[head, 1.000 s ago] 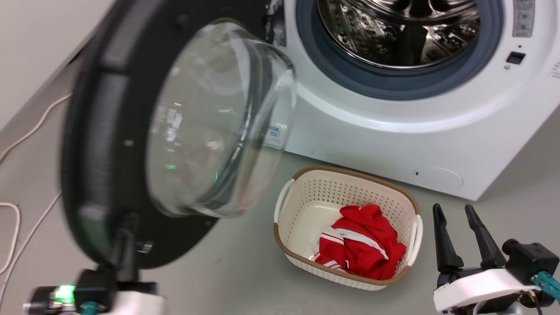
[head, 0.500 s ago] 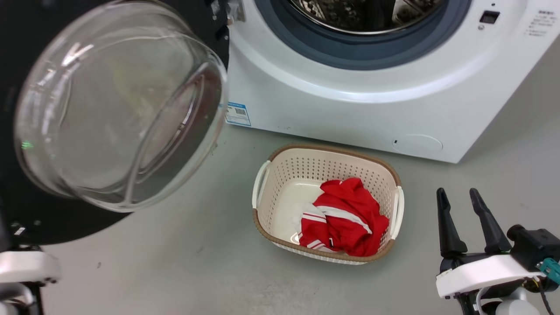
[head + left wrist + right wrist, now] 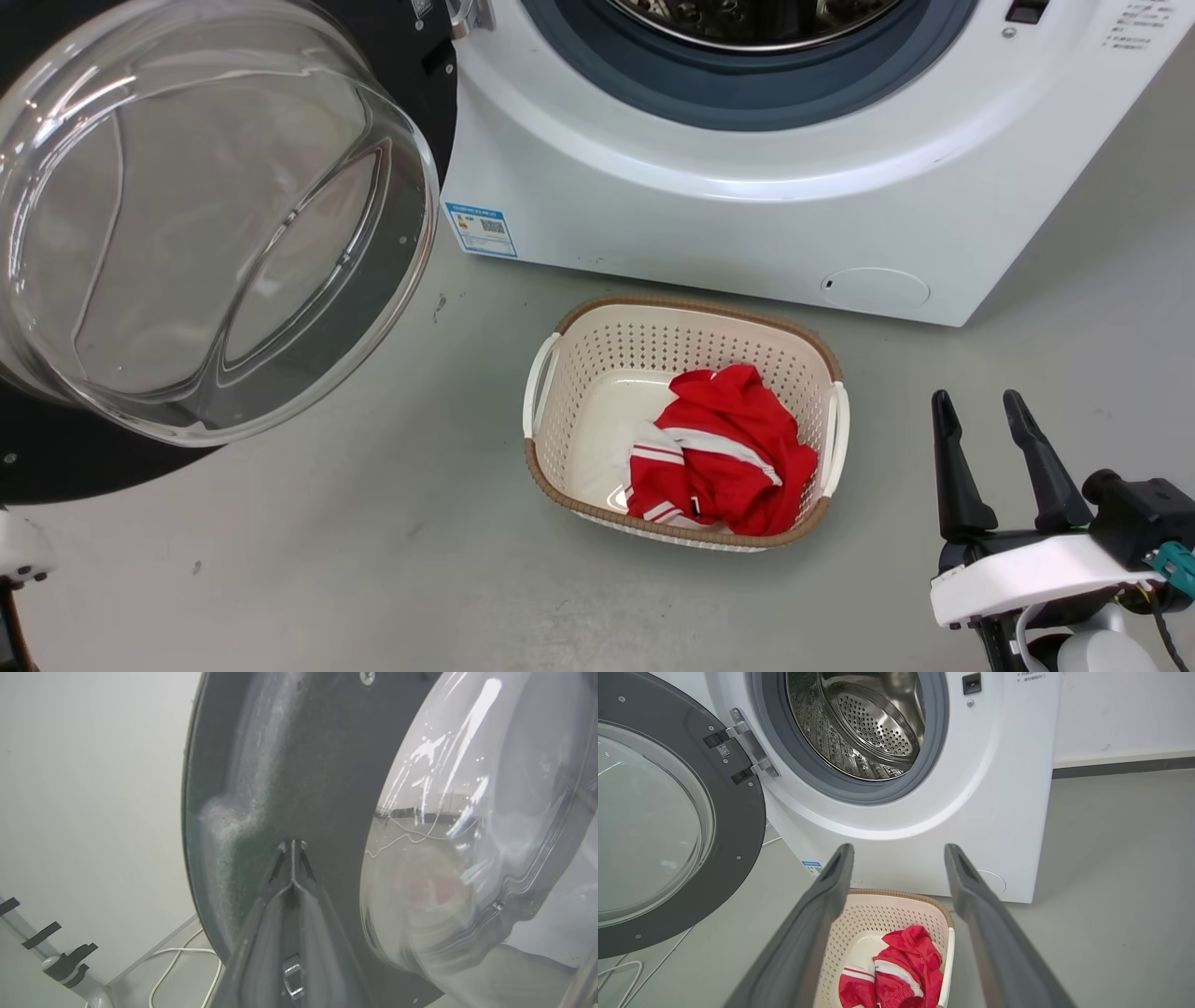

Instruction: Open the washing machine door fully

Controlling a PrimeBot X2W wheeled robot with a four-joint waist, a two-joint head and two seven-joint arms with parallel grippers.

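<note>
washing machine (image 3: 747, 224): white front-loader, straight ahead of our right gripper (image 3: 974, 403), past its fingertips. The mouth is open, so we can see the steel drum (image 3: 859, 723) and grey seal (image 3: 934, 765).
washing machine door (image 3: 205, 224): stands open, off to the left of the right gripper and right in front of our left gripper (image 3: 292, 843). It's round, so there's no real long axis. It stands upright on edge, hinge side at the washer, inner face turned out towards us.
glass bowl (image 3: 467, 835): bulges out of the door's inner face, just right of the left gripper's tips.
laundry basket (image 3: 681, 420): cream, perforated, on the grey floor (image 3: 373, 579), left of the right gripper. From that wrist it sits low between the fingers, not touching.
red garment (image 3: 728, 457): white stripes, bunched in the basket's half nearer the right gripper.
right gripper: fingers spread wide, nothing between them.
left gripper: fingers pinched together, tips meeting, nothing we can see between them. The tips are up at the door's dark inner ring, but we can't tell if they touch.
hinge (image 3: 747, 746): metal, up and left of the right gripper's tips.
blue sticker (image 3: 481, 230): on the washer's lower front corner, by the door.
white cable (image 3: 187, 956): on the floor, low left of the left gripper.
</note>
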